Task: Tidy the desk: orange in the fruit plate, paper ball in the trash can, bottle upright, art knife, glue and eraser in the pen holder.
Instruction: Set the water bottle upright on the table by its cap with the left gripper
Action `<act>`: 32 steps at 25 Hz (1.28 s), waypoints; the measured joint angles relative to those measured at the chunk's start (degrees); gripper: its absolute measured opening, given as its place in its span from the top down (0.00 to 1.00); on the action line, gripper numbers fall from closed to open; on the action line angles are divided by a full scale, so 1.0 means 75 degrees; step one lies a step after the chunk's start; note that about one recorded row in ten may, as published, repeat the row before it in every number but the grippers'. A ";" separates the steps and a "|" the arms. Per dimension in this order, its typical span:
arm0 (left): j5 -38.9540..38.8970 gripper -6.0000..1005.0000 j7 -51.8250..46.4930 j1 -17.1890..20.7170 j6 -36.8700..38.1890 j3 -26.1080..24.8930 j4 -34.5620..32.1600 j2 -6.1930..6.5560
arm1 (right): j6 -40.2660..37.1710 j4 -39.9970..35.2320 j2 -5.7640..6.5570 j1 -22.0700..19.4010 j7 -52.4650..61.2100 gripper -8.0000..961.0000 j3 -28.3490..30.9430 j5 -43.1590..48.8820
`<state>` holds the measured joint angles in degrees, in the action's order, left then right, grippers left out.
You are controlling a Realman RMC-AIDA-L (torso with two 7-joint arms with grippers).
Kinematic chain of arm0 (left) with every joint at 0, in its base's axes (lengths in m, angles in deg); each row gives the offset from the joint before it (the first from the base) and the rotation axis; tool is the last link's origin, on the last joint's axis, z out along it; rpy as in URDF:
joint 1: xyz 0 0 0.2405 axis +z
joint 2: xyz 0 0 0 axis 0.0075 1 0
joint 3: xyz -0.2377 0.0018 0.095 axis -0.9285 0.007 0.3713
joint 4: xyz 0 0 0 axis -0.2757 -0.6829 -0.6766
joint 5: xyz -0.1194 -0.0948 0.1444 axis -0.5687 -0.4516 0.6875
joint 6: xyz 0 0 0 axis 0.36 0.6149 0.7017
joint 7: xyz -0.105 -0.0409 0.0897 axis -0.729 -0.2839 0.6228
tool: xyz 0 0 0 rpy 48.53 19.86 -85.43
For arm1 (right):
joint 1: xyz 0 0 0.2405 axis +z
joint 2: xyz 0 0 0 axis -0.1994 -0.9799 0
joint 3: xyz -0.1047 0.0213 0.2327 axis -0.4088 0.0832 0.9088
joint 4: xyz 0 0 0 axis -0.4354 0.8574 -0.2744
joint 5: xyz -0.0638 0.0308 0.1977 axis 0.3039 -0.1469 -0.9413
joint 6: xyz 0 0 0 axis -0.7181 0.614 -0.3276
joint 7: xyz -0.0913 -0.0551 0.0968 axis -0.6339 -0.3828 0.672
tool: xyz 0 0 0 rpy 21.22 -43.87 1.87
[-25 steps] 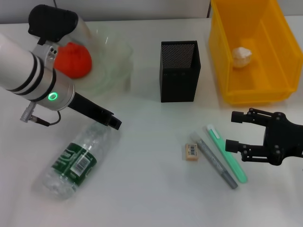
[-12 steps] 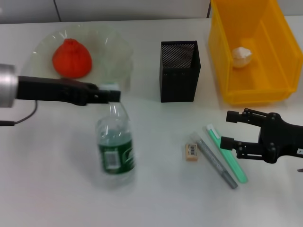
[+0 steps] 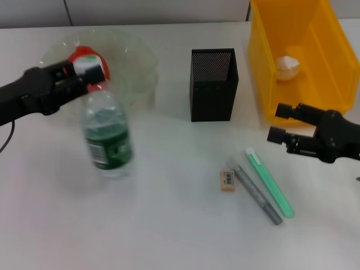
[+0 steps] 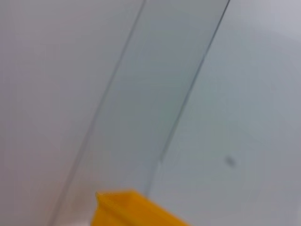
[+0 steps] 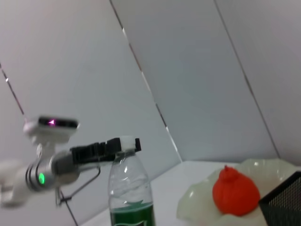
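Since half a second ago the bottle (image 3: 106, 134) has gone from leaning to near upright in the air above the white table (image 3: 169, 225), and has shifted toward the robot's left, now just in front of the fruit plate (image 3: 138, 62). The left gripper (image 3: 90, 70) stays clamped on its white cap. The right gripper (image 3: 279, 125) has pulled back from the pens toward the trash can (image 3: 323, 107); its fingers stand apart, holding nothing.

Materials: the bottle is clear ribbed plastic with a green label. The plate is translucent pale green with a wavy rim, and the orange (image 3: 84, 54), bumpy and knobbed, sits in it, partly hidden by the gripper. The pen holder (image 3: 212, 84) is square black mesh. The trash can is glossy yellow plastic with a crumpled paper ball (image 3: 287, 66) inside. The beige eraser (image 3: 228, 180) touches, or nearly touches, a grey pen (image 3: 257, 194); a green pen-shaped tool (image 3: 270, 183) lies alongside.
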<state>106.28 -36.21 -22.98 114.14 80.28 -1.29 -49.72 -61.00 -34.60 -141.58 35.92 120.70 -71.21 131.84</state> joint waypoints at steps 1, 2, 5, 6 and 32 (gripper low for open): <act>-0.0366 0.53 0.0852 0.0080 -0.0077 -0.0254 0.0610 -0.0034 | -0.0017 -0.0001 -0.0002 0.0025 0.0034 0.15 0.0079 0.0000; -0.0366 0.53 0.0852 0.0080 -0.0077 -0.0254 0.0610 -0.0034 | -0.0024 -0.0002 -0.0007 0.0052 0.0061 0.15 0.0137 0.0000; -0.0619 0.52 0.2091 0.0162 -0.0177 -0.0701 0.1552 -0.0051 | -0.0028 0.0006 -0.0015 0.0135 0.0125 0.15 0.0316 0.0000; -0.0671 0.52 0.2853 0.0215 -0.0191 -0.0995 0.2047 -0.0060 | -0.0027 0.0009 -0.0015 0.0155 0.0128 0.15 0.0380 0.0000; -0.0710 0.45 0.7538 0.0396 -0.0558 -0.2615 0.4815 -0.0121 | 0.0050 0.0021 -0.0051 0.0363 -0.0060 0.15 0.0555 -0.0479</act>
<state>100.96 20.32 -20.01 109.96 60.66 34.83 -50.63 -60.62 -34.45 -141.96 38.64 120.25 -67.05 128.24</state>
